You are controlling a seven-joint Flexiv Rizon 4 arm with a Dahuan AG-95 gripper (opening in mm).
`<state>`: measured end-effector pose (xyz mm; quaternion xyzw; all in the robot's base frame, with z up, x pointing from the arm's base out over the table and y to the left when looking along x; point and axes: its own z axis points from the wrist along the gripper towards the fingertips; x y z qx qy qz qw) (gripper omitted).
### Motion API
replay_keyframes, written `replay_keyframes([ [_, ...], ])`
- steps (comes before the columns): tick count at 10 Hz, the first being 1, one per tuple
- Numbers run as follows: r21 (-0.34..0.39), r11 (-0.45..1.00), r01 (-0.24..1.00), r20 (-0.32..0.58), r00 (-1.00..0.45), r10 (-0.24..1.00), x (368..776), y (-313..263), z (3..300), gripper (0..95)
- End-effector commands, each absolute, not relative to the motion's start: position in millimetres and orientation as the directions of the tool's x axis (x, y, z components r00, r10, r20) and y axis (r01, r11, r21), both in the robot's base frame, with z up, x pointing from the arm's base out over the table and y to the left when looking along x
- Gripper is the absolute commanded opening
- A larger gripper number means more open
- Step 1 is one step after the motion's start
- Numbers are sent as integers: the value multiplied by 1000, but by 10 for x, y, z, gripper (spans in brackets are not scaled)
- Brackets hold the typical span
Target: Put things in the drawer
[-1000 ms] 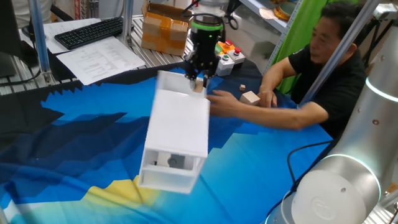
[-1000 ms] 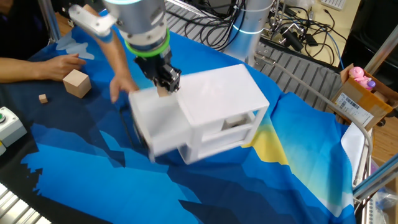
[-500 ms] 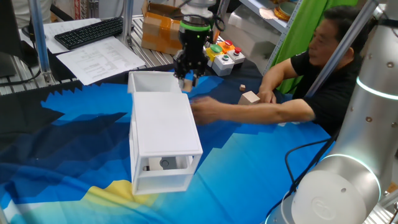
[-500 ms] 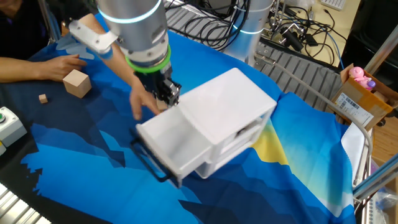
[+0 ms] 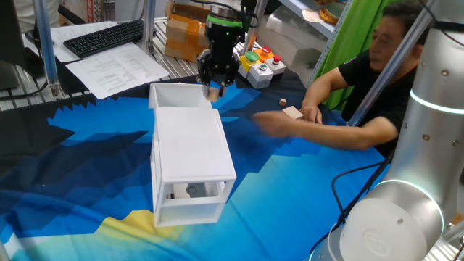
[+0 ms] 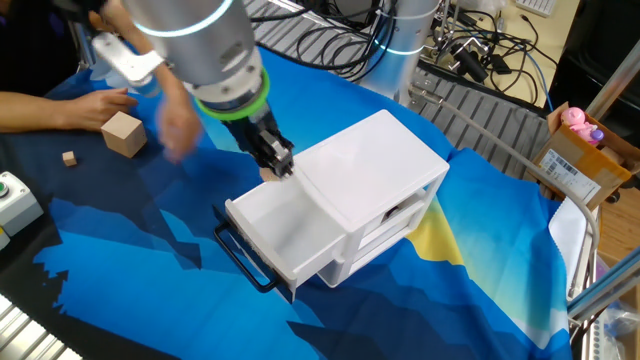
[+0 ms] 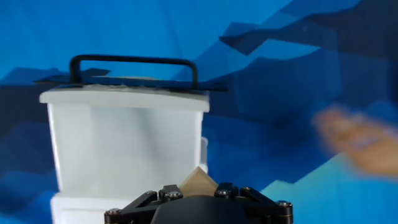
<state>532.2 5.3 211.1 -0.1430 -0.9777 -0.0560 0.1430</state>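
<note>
Claw [image 5: 212,88] around small cube [image 7: 198,181]

Cabinet [image 6: 370,165]: white throughout. Drawer [image 6: 283,232]: white, with black handle [image 6: 236,261]. Tabletop [image 5: 87,167] covering: blue in jagged dark, mid and light patches, with one yellow area [image 6: 436,228]. Gripper [image 6: 272,158]: black, under a green ring [image 5: 223,22] on the silver-grey arm. Cube [image 7: 198,181] at the gripper: light tan. Larger block [image 6: 124,133] and loose cube [image 6: 69,158]: tan wood.
</note>
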Motion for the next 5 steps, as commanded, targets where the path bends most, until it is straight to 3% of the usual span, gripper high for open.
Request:
replay_keyframes([
  [1,69,940,333,290,-909,301,5393,227,2039,0],
  [3,65,921,384,252,-900,357,5446,360,1962,380],
  [5,71,913,402,243,-895,375,5474,364,1953,380],
])
